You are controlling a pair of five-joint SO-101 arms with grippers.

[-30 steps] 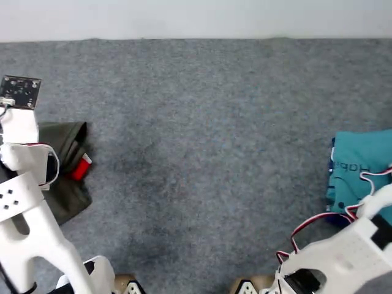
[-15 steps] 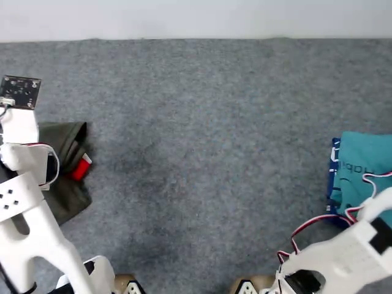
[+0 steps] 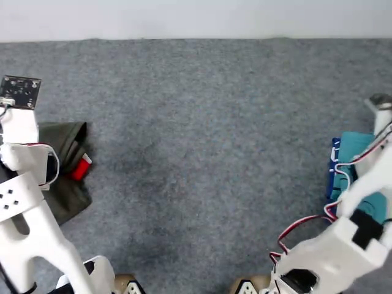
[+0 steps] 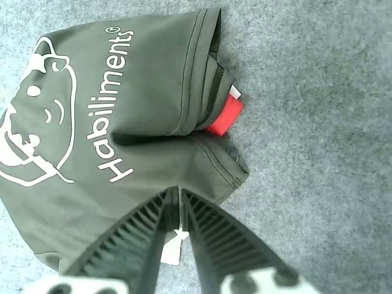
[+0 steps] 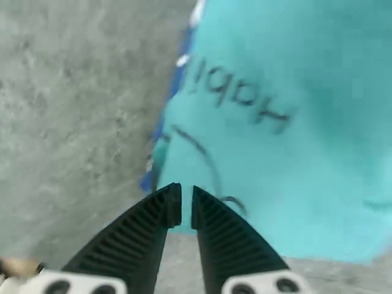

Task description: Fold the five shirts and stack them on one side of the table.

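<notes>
Showing two piles at opposite ends of the grey counter (image 3: pixel 196 116). An olive shirt (image 4: pixel 92 122), printed in white, lay loosely folded at the left end with a red cloth (image 4: pixel 224 115) peeping from under its folded edge. At the right end a teal shirt (image 5: pixel 275 153) rested on a blue shirt (image 3: pixel 334 174), of which only a strip of edge showed.

The left pincer (image 4: pixel 179 191) stood over the olive shirt's near hem, its fingers drawn to a narrow slit with a small white tag (image 4: pixel 171 250) lying between them. Whether any cloth was caught at the tips could not be told from this angle. The right pincer (image 5: pixel 181 187) was likewise nearly closed and apparently empty, its tips above the teal shirt's edge where it met the blue one.

Handling, as a judgement: all the garments looked light, limp and non-fragile, and would sag and drag rather than keep their shape when lifted. A hem, seam or doubled fold offered the firmest hold, since a single layer could slip out or peel away from the layers under it. The rough counter surface would probably cling to dragged cloth.

Both piles looked folded, so the gathering of all shirts onto one side seemed unfinished.
</notes>
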